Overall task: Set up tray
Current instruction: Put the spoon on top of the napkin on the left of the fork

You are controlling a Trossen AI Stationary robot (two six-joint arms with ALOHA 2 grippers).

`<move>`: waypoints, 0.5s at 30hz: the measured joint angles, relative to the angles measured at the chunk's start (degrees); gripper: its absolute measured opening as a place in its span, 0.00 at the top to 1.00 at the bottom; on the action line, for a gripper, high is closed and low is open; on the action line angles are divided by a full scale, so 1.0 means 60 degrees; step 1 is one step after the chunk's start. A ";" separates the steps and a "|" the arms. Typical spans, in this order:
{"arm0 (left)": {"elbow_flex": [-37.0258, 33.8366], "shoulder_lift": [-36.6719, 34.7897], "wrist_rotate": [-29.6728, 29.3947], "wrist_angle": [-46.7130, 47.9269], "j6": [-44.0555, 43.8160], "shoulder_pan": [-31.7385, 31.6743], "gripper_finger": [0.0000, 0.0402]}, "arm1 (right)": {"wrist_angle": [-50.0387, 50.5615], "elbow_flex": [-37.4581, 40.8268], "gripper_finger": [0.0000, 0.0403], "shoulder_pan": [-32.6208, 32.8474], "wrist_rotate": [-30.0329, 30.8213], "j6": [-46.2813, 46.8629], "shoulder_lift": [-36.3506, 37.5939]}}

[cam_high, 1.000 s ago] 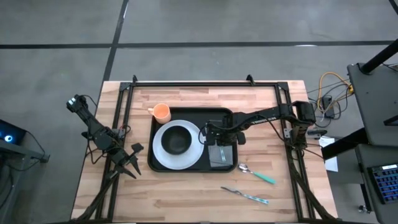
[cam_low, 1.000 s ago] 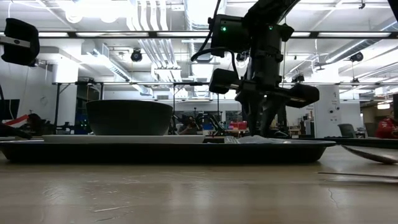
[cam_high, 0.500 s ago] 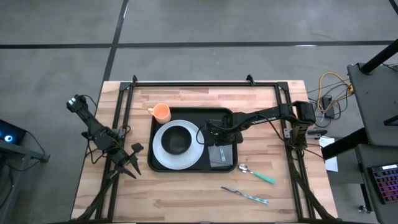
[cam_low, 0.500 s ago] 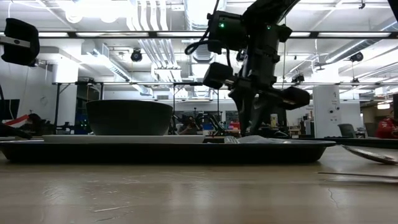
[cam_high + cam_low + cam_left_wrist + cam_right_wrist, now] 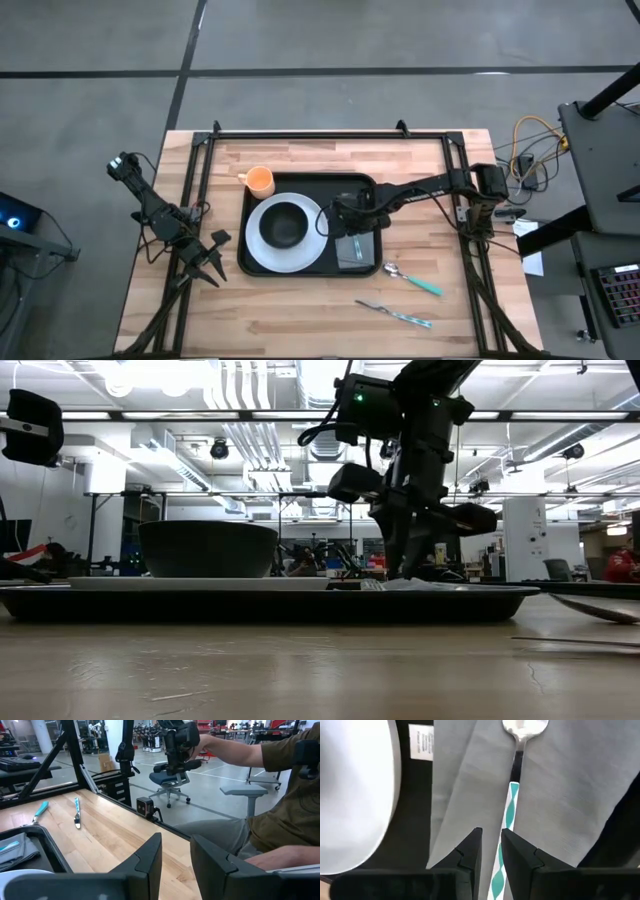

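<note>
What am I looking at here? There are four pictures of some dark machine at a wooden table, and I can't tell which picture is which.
It is a robot with two dark arms, each ending in a two-finger gripper. One picture looks straight down, one looks level across the table, and two come from cameras on the wrists. On the table lies a black tray holding a white plate, a dark bowl and a grey napkin with a teal-handled utensil on it. An orange cup stands on the tray; a spoon and a second utensil lie on the wood. The right gripper hovers over the napkin, holding nothing. The left gripper waits at the table's left edge.
</note>
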State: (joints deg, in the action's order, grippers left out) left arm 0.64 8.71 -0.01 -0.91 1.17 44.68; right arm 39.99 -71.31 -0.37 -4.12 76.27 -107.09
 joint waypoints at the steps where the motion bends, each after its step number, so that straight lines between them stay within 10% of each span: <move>1: 0.0000 0.0000 0.0000 0.0000 0.0000 0.0000 0.79 | -0.0007 0.0035 0.84 0.0024 0.0003 0.0001 0.0000; 15: 0.0000 0.0004 -0.0001 0.0002 -0.0003 -0.0002 0.79 | -0.0454 0.0205 0.84 0.0330 -0.0066 -0.0248 -0.0740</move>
State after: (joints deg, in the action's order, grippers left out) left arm 0.64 8.73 -0.02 -0.89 1.15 44.66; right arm 37.26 -70.08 1.62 -4.52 74.78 -111.53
